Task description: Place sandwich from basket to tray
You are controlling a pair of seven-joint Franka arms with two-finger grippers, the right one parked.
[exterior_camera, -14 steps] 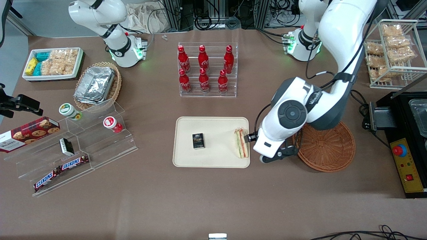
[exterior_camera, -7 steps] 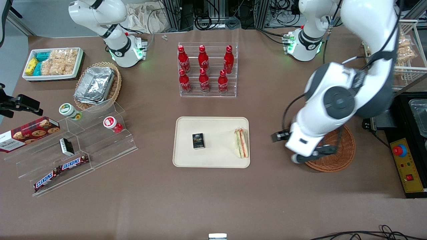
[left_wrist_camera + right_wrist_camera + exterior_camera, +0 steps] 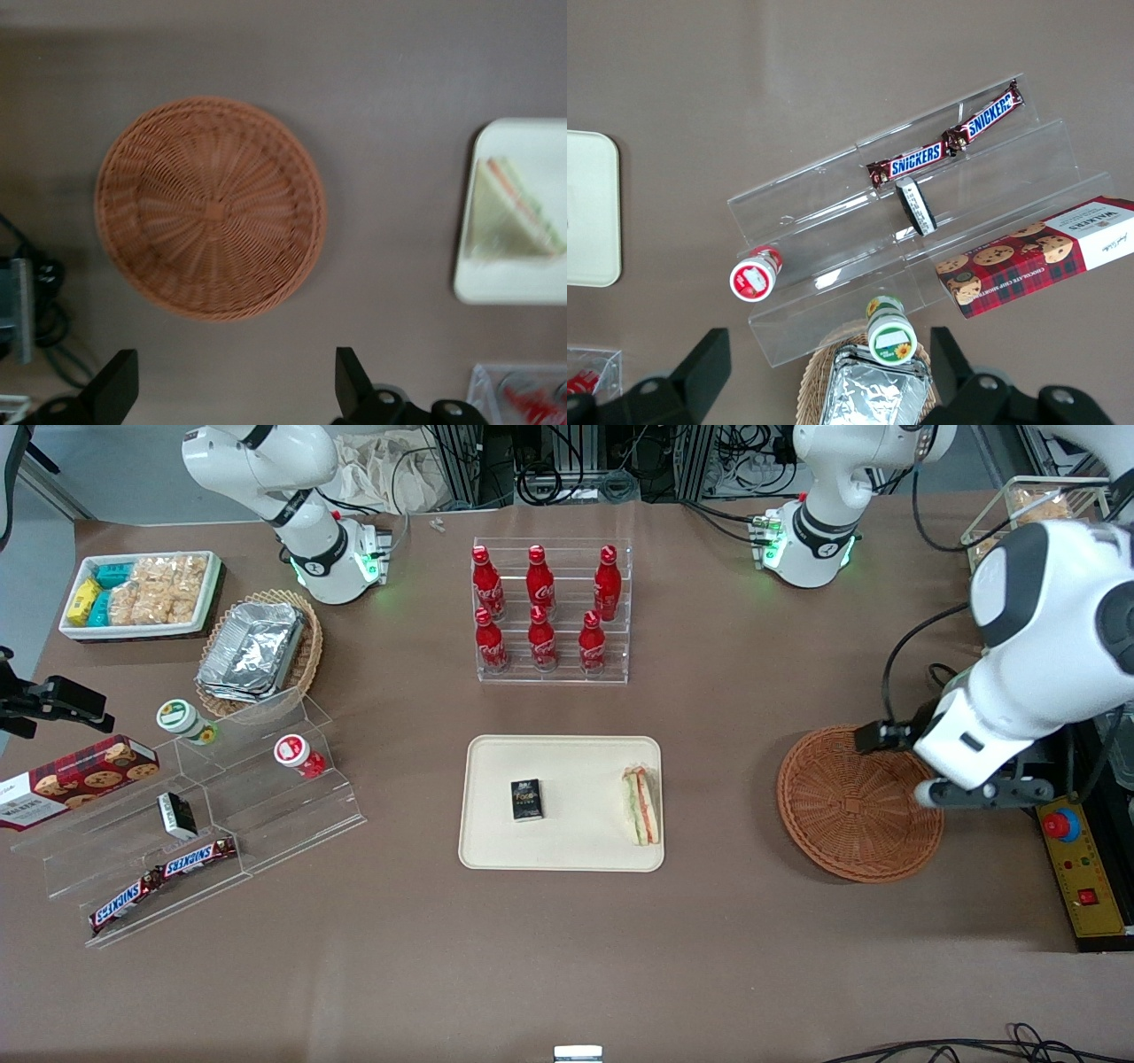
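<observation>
The sandwich (image 3: pixel 640 806) lies on the cream tray (image 3: pixel 576 841), at the tray's edge nearest the basket, with nothing holding it. The reddish-brown wicker basket (image 3: pixel 855 815) stands beside the tray and has nothing in it. My left gripper (image 3: pixel 874 736) hangs open and empty well above the table, over the basket's rim farthest from the front camera. The left wrist view looks down past the spread fingertips (image 3: pixel 119 382) of the gripper (image 3: pixel 235 388) onto the basket (image 3: pixel 211 208), the sandwich (image 3: pixel 511 212) and the tray's corner (image 3: pixel 523 289).
A small black box (image 3: pixel 526 799) lies mid-tray. A clear rack of red cola bottles (image 3: pixel 549 615) stands farther from the front camera than the tray. A control box with a red button (image 3: pixel 1060 825) sits beside the basket, and a stepped acrylic shelf (image 3: pixel 204 815) lies toward the parked arm's end.
My gripper has left the sandwich on the tray and swung away and upward across the basket toward the working arm's end of the table.
</observation>
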